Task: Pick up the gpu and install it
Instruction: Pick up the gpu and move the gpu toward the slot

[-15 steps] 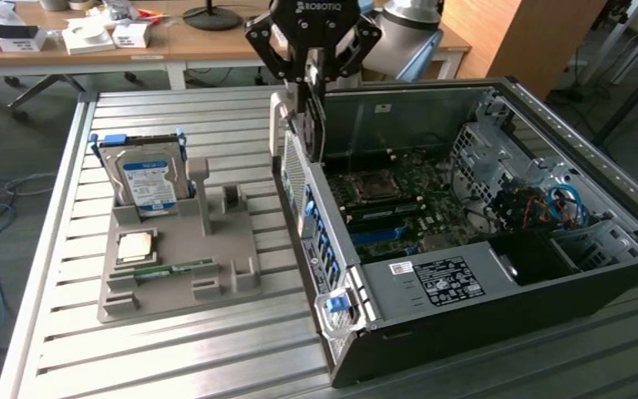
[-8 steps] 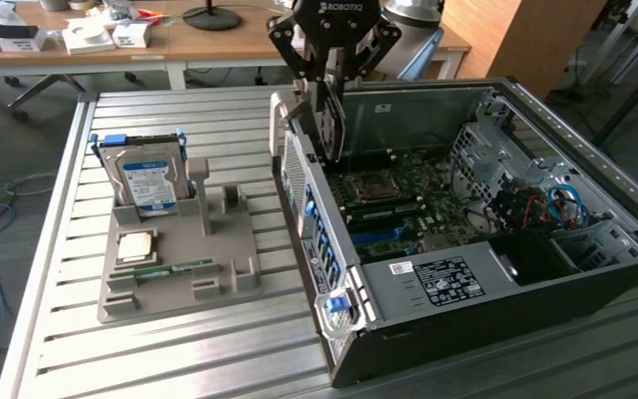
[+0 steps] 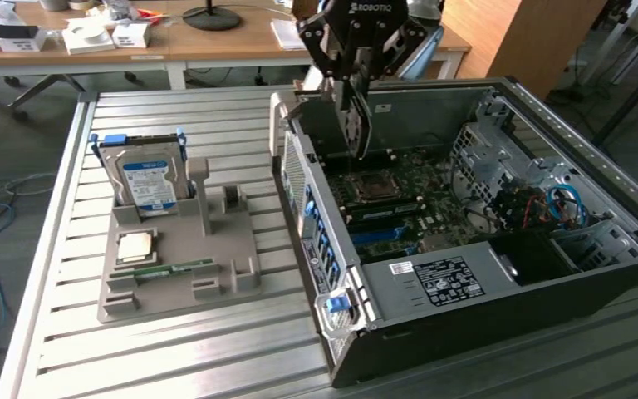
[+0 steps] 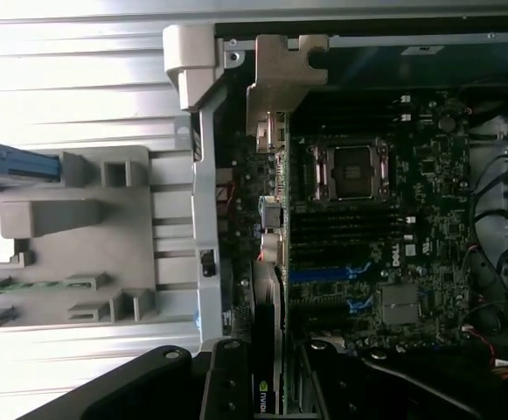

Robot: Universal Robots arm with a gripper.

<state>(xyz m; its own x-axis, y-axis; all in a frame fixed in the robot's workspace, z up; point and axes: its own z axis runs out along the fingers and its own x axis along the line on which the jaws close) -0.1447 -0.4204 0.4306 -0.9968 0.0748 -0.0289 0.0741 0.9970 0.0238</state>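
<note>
The fingers [image 4: 227, 389] are clenched on the gpu [image 3: 347, 125], holding it upright on edge over the motherboard [image 4: 385, 227] inside the open case [image 3: 585, 274], close beside one wall; the case stands on the slatted tabletop [image 3: 186, 349].
</note>
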